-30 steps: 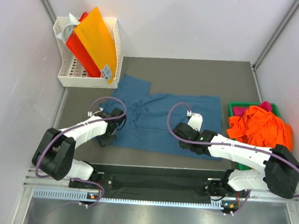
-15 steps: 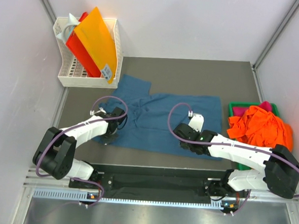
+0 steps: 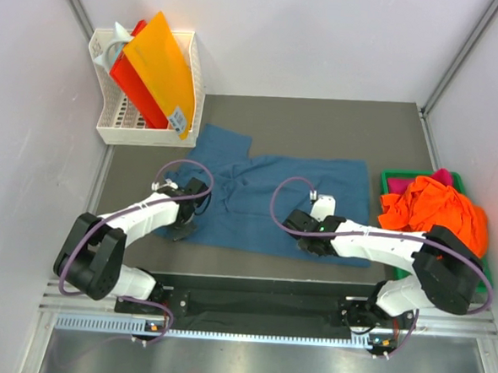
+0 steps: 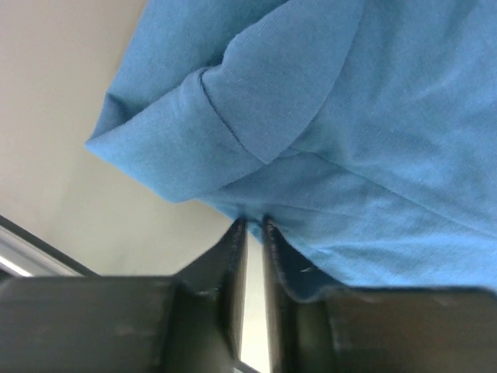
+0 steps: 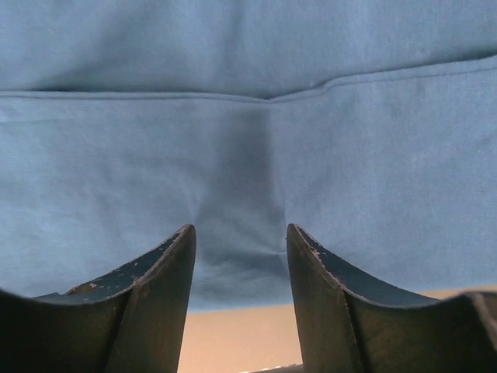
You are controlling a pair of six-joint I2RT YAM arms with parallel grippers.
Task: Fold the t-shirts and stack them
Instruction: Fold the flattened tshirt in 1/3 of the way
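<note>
Top view: dark teal-blue t-shirt [image 3: 274, 196] spread flat at centre frame, long axis running left to right, one sleeve toward upper left, near hem along the lower edge.

Left wrist view: left gripper [image 4: 251, 225] at the shirt's lower-left corner, fingers pinched almost together on the cloth edge just below a folded-over sleeve.

Right wrist view: right gripper [image 5: 241, 233] released, jaws spread and pressed onto the cloth just inside the near hem, a small pucker between them, a bare strip of table at lower frame.

Both grippers on the same near edge, left one nearer the sleeve end. Judged: coming fold likely across the short axis, near hem carried toward upper frame.

Remaining t-shirts [image 3: 433, 210] heaped in a green tray [image 3: 393, 174] at right.
</note>
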